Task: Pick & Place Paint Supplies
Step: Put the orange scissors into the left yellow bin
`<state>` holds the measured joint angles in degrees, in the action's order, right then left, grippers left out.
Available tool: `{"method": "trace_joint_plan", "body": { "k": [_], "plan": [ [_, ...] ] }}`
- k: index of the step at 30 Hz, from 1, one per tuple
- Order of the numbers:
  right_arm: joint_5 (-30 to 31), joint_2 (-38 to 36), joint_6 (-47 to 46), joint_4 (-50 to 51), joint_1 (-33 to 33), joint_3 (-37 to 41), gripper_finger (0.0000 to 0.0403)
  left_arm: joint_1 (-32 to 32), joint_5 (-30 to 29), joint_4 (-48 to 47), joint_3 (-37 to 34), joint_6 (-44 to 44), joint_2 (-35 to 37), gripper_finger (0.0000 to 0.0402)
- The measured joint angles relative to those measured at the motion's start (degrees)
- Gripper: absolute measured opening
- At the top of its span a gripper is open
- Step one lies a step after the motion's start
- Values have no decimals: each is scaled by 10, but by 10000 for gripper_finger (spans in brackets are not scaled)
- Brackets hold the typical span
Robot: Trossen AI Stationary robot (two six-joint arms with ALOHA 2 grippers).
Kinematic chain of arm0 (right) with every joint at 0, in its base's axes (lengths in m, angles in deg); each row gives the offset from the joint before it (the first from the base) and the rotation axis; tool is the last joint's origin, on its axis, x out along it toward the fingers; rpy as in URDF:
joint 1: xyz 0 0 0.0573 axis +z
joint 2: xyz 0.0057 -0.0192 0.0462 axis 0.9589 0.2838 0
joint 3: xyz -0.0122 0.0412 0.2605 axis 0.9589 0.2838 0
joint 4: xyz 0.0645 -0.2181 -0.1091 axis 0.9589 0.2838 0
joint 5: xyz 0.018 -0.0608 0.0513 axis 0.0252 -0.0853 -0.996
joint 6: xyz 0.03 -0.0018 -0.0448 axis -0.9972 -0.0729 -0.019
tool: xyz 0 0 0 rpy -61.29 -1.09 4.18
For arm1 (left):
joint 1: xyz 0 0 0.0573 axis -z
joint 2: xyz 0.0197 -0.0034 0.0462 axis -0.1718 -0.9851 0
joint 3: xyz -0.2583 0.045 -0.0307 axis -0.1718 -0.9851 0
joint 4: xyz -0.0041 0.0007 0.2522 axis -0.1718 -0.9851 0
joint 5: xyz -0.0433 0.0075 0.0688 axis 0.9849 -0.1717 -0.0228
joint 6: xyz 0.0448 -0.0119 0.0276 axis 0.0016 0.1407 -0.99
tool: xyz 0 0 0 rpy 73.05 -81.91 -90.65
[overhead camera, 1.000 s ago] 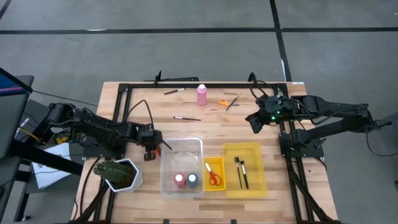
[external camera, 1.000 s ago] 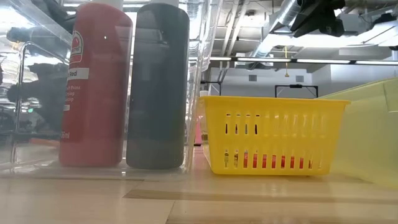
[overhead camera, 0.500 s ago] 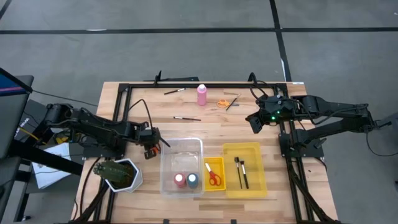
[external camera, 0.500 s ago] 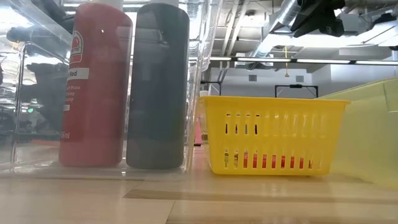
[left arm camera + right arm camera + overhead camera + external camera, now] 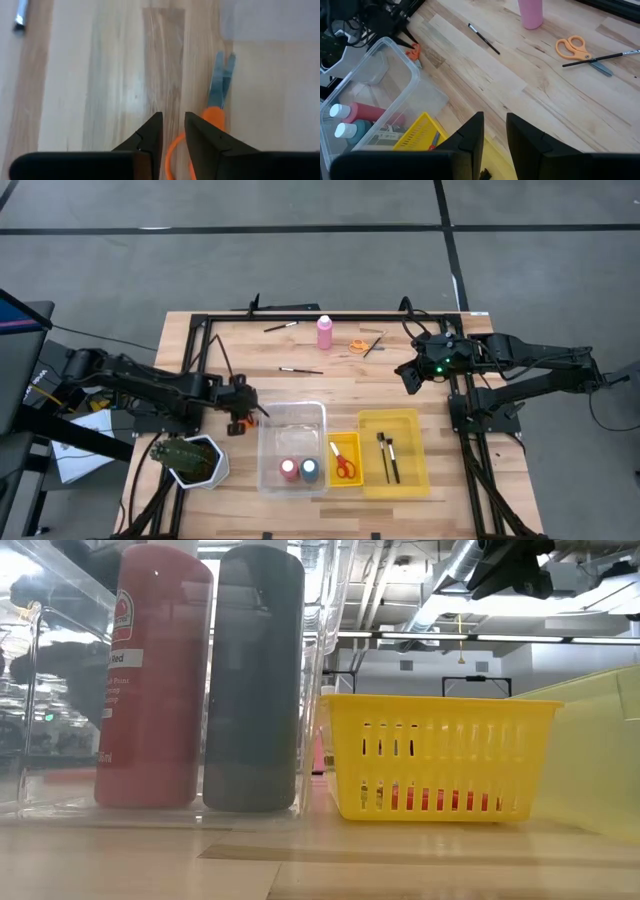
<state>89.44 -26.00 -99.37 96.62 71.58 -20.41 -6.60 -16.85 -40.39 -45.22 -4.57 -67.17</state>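
The orange-handled scissors (image 5: 218,97) lie on the bare wood just outside the far left corner of the clear bin (image 5: 292,406), blades pointing away from the left gripper (image 5: 173,117). That gripper sits low over them. Its jaws stand narrow, with the orange handle ring showing in and beside the gap. I cannot tell whether it grips the ring or only rests against it.

Inside the clear bin, at its near end, stand a red paint bottle (image 5: 152,680) and a dark blue one (image 5: 253,680), upright and side by side. Just right of the bin is the small yellow basket (image 5: 345,442) with red-handled scissors (image 5: 344,465) in it. Right of that, the larger yellow bin (image 5: 392,416) holds two dark-handled paintbrushes (image 5: 388,457) lying parallel.

Farther back on the table a pink paint bottle (image 5: 325,332) stands upright. Near it on the right lies a second pair of orange scissors (image 5: 576,47), with a thin paintbrush (image 5: 600,57) lying across its blades. One more brush (image 5: 484,38) lies loose between the pink bottle and the clear bin, and another (image 5: 280,327) lies left of the bottle near the far edge.

The right gripper (image 5: 408,380) hangs above the table's right side, away from the supplies. Its jaws stand a narrow gap apart with nothing between them. A green plant in a white pot (image 5: 185,458) sits at the near left corner.
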Motion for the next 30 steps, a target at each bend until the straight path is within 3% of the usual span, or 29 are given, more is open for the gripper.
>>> {"method": "trace_joint_plan", "body": {
  "k": [8, 30],
  "plan": [
    [0, 0, 0, 1, 0, 0, 79, 0, 2, 4, 0, -2, -49, 102],
    [-11, 0, 0, 17, 0, 0, 79, 0, 13, -7, 2, 36, -40, 104]
  ]
}}
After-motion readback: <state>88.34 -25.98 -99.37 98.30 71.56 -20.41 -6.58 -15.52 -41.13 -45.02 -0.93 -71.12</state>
